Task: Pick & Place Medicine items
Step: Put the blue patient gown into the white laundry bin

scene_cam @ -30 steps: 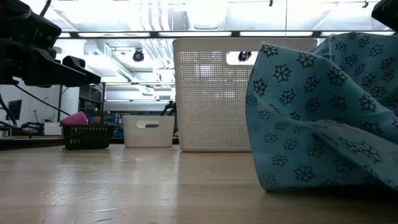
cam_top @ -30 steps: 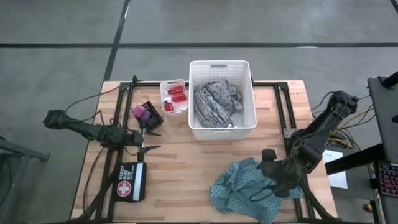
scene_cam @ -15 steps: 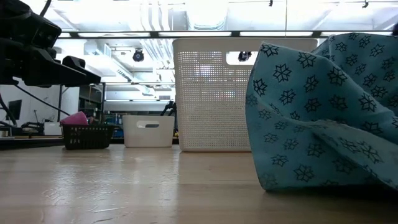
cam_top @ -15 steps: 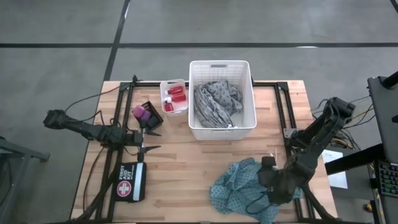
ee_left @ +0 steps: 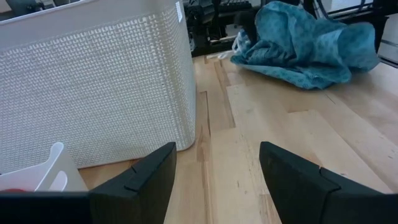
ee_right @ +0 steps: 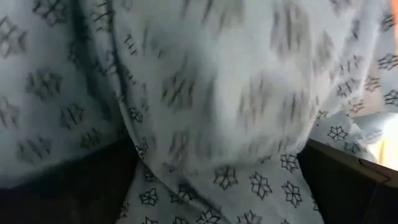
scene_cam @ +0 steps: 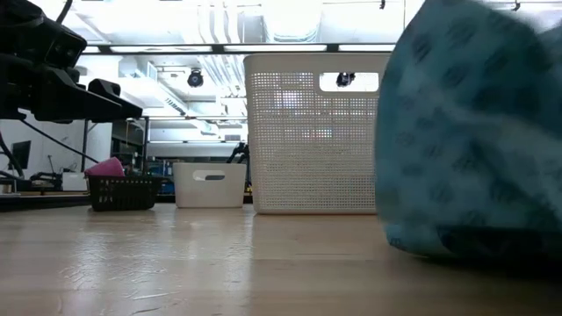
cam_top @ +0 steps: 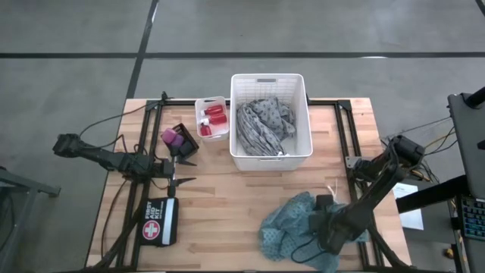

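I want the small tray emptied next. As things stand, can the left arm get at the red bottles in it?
Probably yes. The left gripper hangs open over bare table just in front of the small white tray, where the red bottles lie uncovered. Only the black basket sits near that path, off to one side.

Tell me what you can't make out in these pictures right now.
- Right hand: its fingertips are buried in the teal cloth in the high view; the cloth fills the right wrist view.
- Teal cloth's pattern: blurred in the low view.
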